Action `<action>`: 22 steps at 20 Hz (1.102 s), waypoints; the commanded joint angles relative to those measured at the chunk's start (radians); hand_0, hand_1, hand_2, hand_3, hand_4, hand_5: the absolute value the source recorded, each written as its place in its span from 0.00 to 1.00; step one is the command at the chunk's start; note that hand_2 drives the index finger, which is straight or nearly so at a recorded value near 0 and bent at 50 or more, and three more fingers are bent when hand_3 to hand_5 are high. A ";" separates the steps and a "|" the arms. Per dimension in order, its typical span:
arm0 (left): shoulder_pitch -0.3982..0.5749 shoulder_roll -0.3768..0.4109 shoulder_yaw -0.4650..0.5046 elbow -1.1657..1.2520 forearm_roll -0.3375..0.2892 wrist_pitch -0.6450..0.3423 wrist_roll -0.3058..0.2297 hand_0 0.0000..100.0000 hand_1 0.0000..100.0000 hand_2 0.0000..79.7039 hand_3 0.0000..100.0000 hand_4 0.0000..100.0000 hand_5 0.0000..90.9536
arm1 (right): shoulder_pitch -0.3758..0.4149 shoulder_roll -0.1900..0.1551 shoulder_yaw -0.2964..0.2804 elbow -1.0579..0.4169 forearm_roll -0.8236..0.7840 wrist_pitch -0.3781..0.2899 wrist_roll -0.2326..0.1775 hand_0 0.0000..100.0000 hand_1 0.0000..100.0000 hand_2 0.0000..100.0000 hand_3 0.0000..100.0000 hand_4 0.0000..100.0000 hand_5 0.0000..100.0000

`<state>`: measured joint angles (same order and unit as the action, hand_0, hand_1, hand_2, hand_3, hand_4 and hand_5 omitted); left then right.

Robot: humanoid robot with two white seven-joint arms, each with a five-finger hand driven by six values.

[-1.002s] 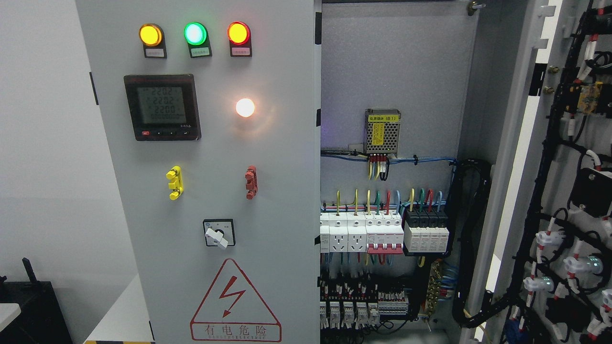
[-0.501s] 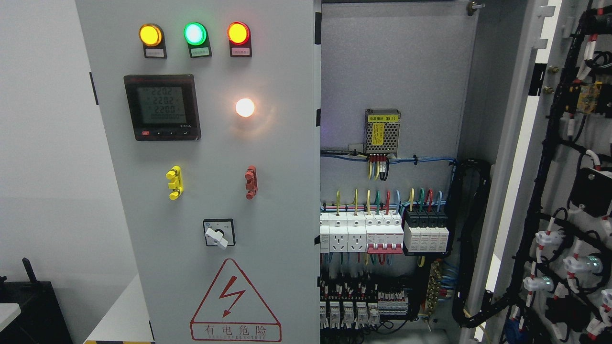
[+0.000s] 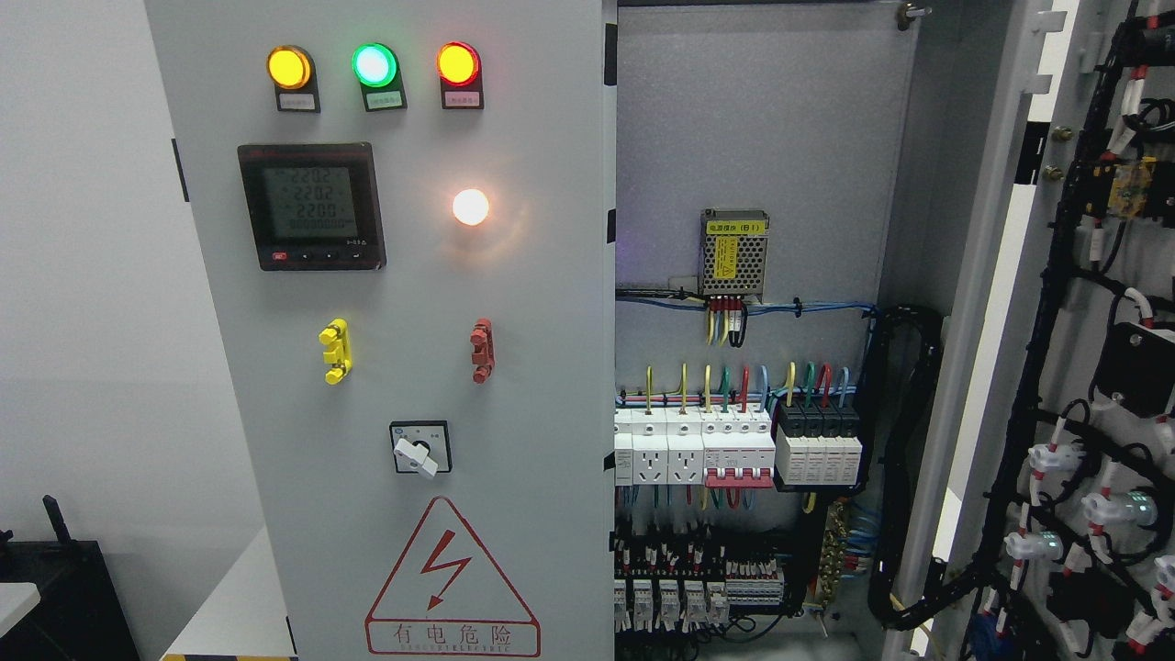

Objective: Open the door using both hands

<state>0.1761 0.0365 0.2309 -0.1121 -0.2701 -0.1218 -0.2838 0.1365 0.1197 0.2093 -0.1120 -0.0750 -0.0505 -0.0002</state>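
Note:
A grey electrical cabinet fills the head view. Its left door [image 3: 551, 386] stands closed, carrying three lit lamps [image 3: 374, 64], a digital meter [image 3: 311, 206], a glowing white lamp [image 3: 470, 207], a yellow handle [image 3: 335, 351], a red handle [image 3: 482, 350], a rotary switch [image 3: 419, 448] and a red warning triangle [image 3: 450, 583]. The right door [image 3: 1092, 367] is swung wide open at the far right, its wired inner face towards me. Between them the cabinet interior [image 3: 762, 119] is exposed. Neither of my hands nor arms shows.
Inside the cabinet sit a power supply [image 3: 733, 253], a row of breakers and sockets [image 3: 734, 447] and terminal blocks [image 3: 698, 588] with coloured wires. A thick black cable bundle [image 3: 904, 459] runs down the hinge side. A dark object [image 3: 55, 588] stands at the lower left by the white wall.

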 commanded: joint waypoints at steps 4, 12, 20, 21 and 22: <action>-0.003 -0.072 0.174 0.028 -0.084 0.002 0.000 0.00 0.00 0.00 0.00 0.03 0.00 | 0.002 0.000 -0.001 -0.002 0.000 0.000 -0.003 0.00 0.00 0.00 0.00 0.00 0.00; -0.004 -0.072 0.171 0.022 -0.083 0.106 0.002 0.00 0.00 0.00 0.00 0.03 0.00 | 0.103 -0.035 -0.001 -0.274 0.001 0.006 -0.004 0.00 0.00 0.00 0.00 0.00 0.00; -0.029 -0.072 0.108 0.025 -0.017 0.166 -0.008 0.00 0.00 0.00 0.00 0.03 0.00 | 0.204 -0.110 -0.001 -0.538 -0.005 -0.003 -0.003 0.00 0.00 0.00 0.00 0.00 0.00; -0.029 -0.072 0.093 0.025 -0.002 0.166 -0.008 0.00 0.00 0.00 0.00 0.03 0.00 | 0.234 -0.133 -0.001 -0.604 -0.003 -0.003 -0.003 0.00 0.00 0.00 0.00 0.00 0.00; -0.029 -0.072 0.082 0.025 0.005 0.166 -0.008 0.00 0.00 0.00 0.00 0.03 0.00 | 0.265 -0.152 0.001 -0.676 -0.003 -0.003 -0.004 0.00 0.00 0.00 0.00 0.00 0.00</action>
<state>0.1549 -0.0220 0.3566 -0.0912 -0.3114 0.0408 -0.2904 0.2983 0.0622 0.2088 -0.4156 -0.0765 -0.0523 -0.0053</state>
